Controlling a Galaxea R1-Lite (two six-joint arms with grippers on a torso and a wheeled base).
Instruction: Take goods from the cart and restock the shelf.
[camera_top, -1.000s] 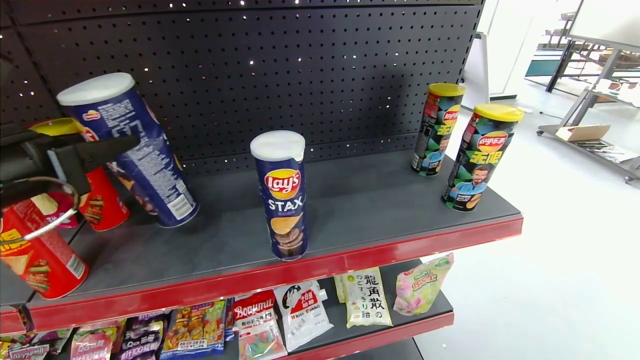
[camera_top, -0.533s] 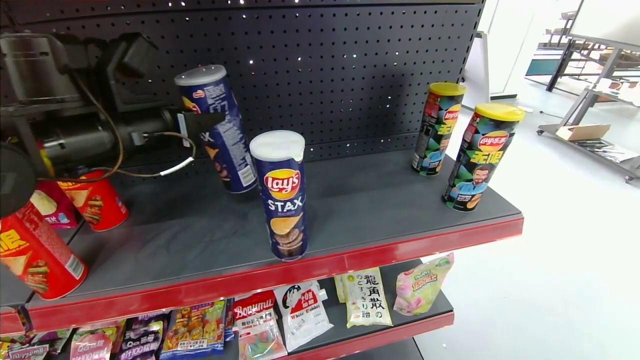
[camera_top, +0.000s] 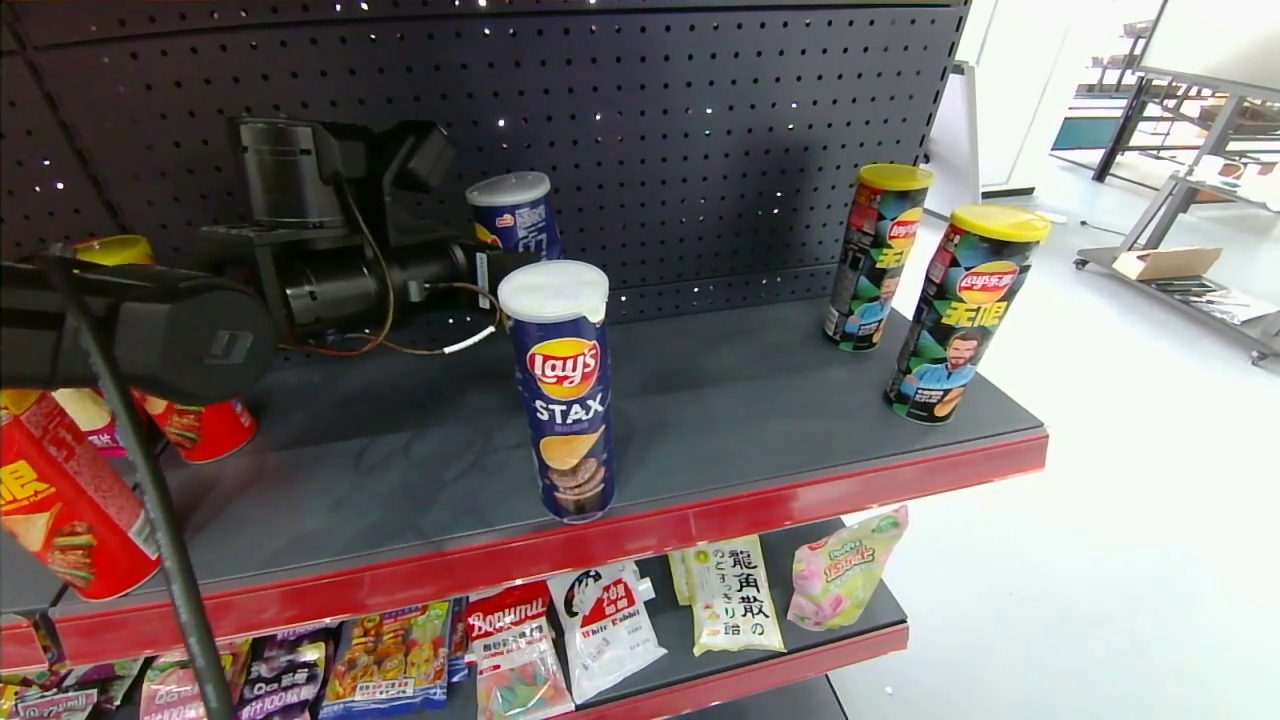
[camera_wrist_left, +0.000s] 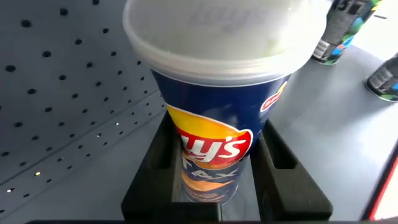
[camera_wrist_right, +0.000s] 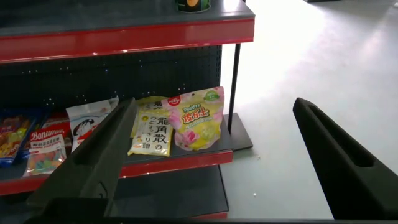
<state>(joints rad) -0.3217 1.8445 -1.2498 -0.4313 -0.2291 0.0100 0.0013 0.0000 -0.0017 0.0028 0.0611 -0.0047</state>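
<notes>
Head view, entries left to right. All are placed from the standing dark-blue cardboard crisp tube with a white lid (camera_top: 565, 390), which sits at the red front lip of the grey metal shelf deck (camera_top: 760, 400).

1. Front red crisp tube (camera_top: 60, 500) and rear red crisp tube (camera_top: 205, 428): well to its left.
2. Left gripper (camera_wrist_left: 217, 177): black fingers pressed on either side of the held dark-blue tube (camera_top: 515, 215). The tube is directly behind the standing one, near the black pegboard (camera_top: 700, 120). Its base is hidden, so contact with the deck cannot be told.
   Change: a second ago this tube hung tilted far to the left, by the red tubes. It has since travelled rightward and come nearly upright. The carry looks almost over, with lowering and release likely remaining.
3. Rear yellow-lidded green-and-black tube (camera_top: 880, 260) and front yellow-lidded green-and-black tube (camera_top: 965, 315): well to its right.
4. Right gripper (camera_wrist_right: 217, 165): fingers spread wide with nothing between them, facing the snack bags (camera_wrist_right: 196, 118) on the shelf below.
</notes>
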